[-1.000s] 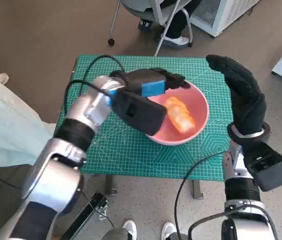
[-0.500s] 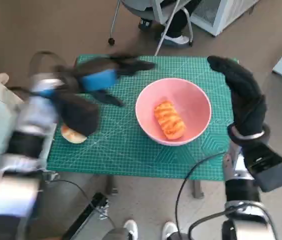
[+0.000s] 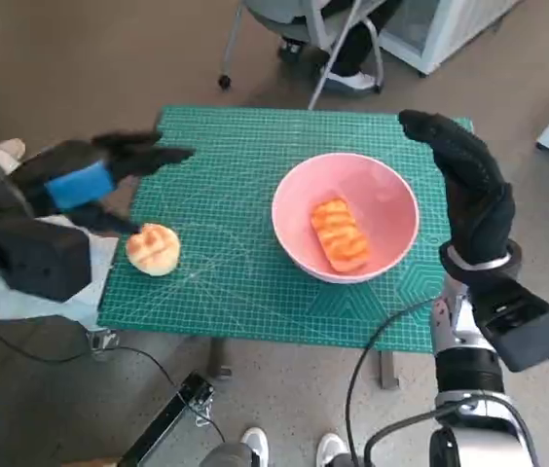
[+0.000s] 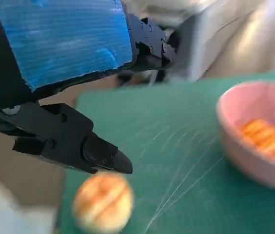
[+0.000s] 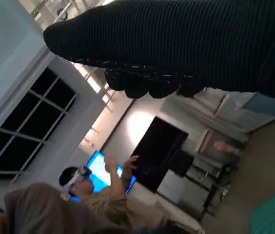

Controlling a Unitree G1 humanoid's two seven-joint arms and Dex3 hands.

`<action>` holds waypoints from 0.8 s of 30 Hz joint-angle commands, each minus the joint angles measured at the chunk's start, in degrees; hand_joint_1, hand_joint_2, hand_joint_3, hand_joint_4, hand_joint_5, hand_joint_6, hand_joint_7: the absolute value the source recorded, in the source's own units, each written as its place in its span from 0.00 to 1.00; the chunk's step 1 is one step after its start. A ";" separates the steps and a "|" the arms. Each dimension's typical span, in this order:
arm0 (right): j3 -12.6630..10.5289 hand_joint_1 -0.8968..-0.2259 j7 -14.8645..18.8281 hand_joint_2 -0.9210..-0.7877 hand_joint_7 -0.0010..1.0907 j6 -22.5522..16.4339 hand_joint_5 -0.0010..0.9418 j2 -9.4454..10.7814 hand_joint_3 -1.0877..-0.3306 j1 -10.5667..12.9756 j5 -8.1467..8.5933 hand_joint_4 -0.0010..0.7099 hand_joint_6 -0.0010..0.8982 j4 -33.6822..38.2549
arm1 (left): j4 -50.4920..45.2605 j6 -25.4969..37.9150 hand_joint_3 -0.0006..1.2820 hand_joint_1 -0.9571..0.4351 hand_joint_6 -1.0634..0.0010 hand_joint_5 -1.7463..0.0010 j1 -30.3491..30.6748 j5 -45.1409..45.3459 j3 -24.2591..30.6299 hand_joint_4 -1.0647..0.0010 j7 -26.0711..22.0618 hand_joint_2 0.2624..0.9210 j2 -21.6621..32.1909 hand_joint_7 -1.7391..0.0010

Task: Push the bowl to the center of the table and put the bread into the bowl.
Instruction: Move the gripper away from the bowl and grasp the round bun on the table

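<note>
While the pink bowl (image 3: 346,216), mid-table, already holds one ridged loaf (image 3: 339,233), a round bun (image 3: 153,249) sits near the left edge. Left hand (image 3: 90,180) hovers just beside it, fingers spread, holding nothing; right hand (image 3: 469,190) looks curved and empty, though poorly shown. Bun probably light and soft, so cup its sides gently.

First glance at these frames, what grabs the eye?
The pink bowl near the middle of the green mat, an orange ridged bread lying in it. Then a round bun near the mat's left edge, with the blue-taped left hand above it, holding nothing.
</note>
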 commanded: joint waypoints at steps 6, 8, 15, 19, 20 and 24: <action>-0.16 0.45 2.77 0.00 0.77 1.91 0.00 0.50 0.50 -0.81 1.46 0.46 0.00 1.65 | -2.36 4.04 0.00 0.62 0.66 1.00 4.49 0.73 -0.31 0.77 -1.07 0.80 1.33 0.98; -0.19 0.45 3.09 0.00 0.77 2.00 0.00 0.53 0.50 -0.82 1.48 0.46 0.00 1.54 | -2.13 4.27 0.00 0.62 0.66 1.00 4.94 1.35 -0.70 0.77 -0.80 0.80 1.20 0.98; -0.42 0.46 3.56 0.00 0.77 1.88 0.01 0.12 0.49 -1.08 1.13 0.47 0.00 1.72 | 0.88 3.76 0.00 0.60 0.66 1.00 4.88 4.96 -3.02 0.77 1.00 0.79 0.16 0.99; -0.46 0.45 3.39 0.00 0.76 1.63 0.01 -0.13 0.49 -1.14 0.73 0.47 0.00 1.80 | 4.29 3.38 0.00 0.59 0.66 1.00 3.69 6.96 -4.84 0.77 2.00 0.79 -0.96 0.99; -0.49 0.45 3.39 0.00 0.76 1.60 0.01 -0.19 0.49 -1.16 0.70 0.47 0.00 1.87 | 5.10 3.22 0.00 0.60 0.66 1.00 3.41 7.33 -5.20 0.78 2.23 0.79 -1.23 0.99; -0.61 0.44 3.59 0.00 0.76 1.28 0.01 -0.43 0.49 -1.34 0.78 0.47 0.00 2.22 | 9.11 2.46 0.00 0.60 0.66 1.00 2.16 8.45 -6.82 0.78 2.88 0.79 -2.58 0.99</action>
